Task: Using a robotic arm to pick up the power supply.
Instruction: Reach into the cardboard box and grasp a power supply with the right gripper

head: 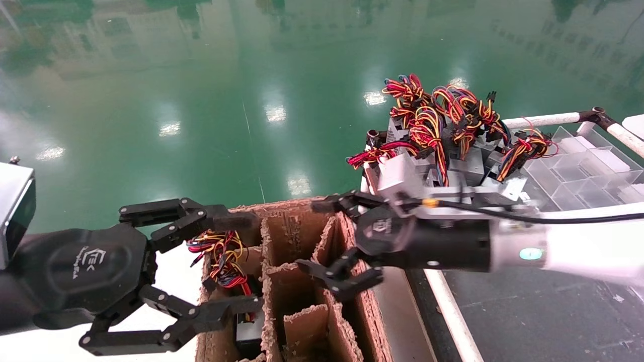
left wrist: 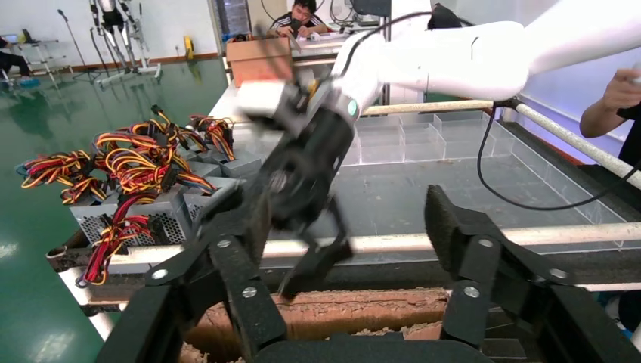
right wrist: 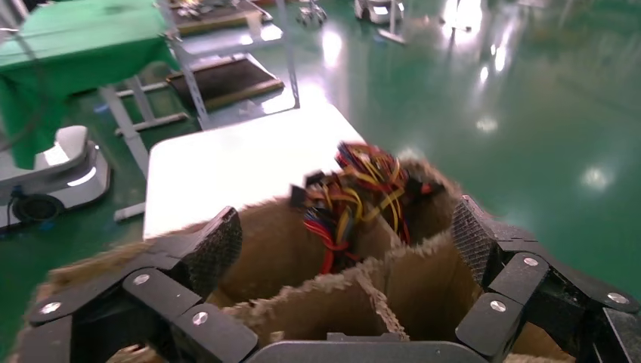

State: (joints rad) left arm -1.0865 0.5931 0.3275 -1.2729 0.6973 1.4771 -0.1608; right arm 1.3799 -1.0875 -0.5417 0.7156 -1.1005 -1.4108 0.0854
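Observation:
My right gripper (head: 329,240) hangs open and empty on the white robotic arm (head: 578,251), over the middle cells of a divided cardboard box (head: 282,207). In the right wrist view the right gripper (right wrist: 344,242) spans the box dividers (right wrist: 363,283). One power supply (head: 249,329) sits deep in the box's left cell, its coloured wires (head: 224,256) spilling up. Several grey power supplies (head: 402,173) with wire bundles (head: 437,110) are piled behind the right arm. My left gripper (head: 246,261) is open and empty at the box's left side, around that wire bundle's cell.
A clear divided plastic tray (head: 578,166) and a white pipe rail (head: 543,119) lie at the right. A white table (head: 171,271) borders the box on the left, a dark mat (head: 528,317) on the right. A person's hand (left wrist: 620,91) is near the rail.

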